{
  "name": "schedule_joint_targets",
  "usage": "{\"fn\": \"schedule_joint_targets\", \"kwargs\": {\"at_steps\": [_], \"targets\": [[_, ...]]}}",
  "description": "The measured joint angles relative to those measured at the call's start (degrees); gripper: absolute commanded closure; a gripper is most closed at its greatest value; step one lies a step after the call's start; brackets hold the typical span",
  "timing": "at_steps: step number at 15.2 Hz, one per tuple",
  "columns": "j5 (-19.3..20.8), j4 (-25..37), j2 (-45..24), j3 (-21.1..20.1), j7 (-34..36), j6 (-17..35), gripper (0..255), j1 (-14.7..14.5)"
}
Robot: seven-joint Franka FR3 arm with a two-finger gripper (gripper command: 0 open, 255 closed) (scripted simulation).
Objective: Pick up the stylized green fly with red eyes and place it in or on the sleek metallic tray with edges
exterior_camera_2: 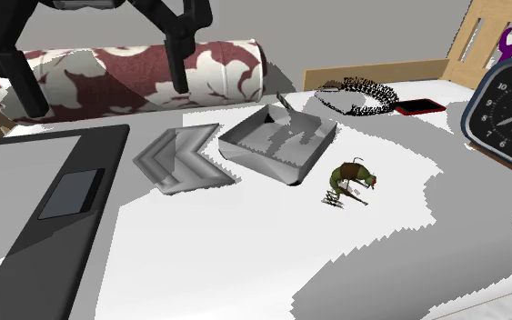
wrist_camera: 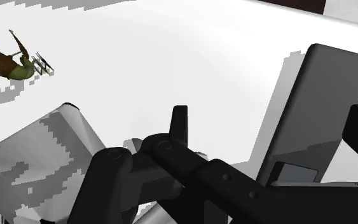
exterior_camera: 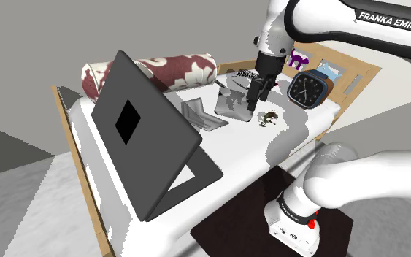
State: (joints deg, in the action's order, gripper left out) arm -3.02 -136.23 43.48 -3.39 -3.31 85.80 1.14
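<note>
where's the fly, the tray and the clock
fly (exterior_camera_2: 350,176): second exterior view, on its green body
tray (exterior_camera_2: 258,160): second exterior view, on its near wall
clock (exterior_camera_2: 506,114): second exterior view, on its dark dial

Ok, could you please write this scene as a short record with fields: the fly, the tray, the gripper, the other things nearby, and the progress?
fly: green fly with red eyes, lying on the white surface beside the tray, not touching it
tray: grey tray with raised edges, fly not in it
gripper: gripper open, raised above the surface, holding nothing
nearby: clock, open laptop, patterned red and white cushion
progress: fly not yet picked up
</note>
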Motion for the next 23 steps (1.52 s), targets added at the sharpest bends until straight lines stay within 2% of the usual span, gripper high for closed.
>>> {"fn": "schedule_joint_targets", "kwargs": {"at_steps": [5,8,16,23], "targets": [[3.1,-2.1,-0.4,2.9,-3.7,2.3,0,1.3],[6.4,-6.1,0.6,6.0,-7.4,5.4,0,2.9],[14.8,-8.9,-4.4,14.4,-16.8,14.0,0,7.2],[20.6,-7.9,-13.4,22.1,-24.5,23.7,0,10.2]]}}
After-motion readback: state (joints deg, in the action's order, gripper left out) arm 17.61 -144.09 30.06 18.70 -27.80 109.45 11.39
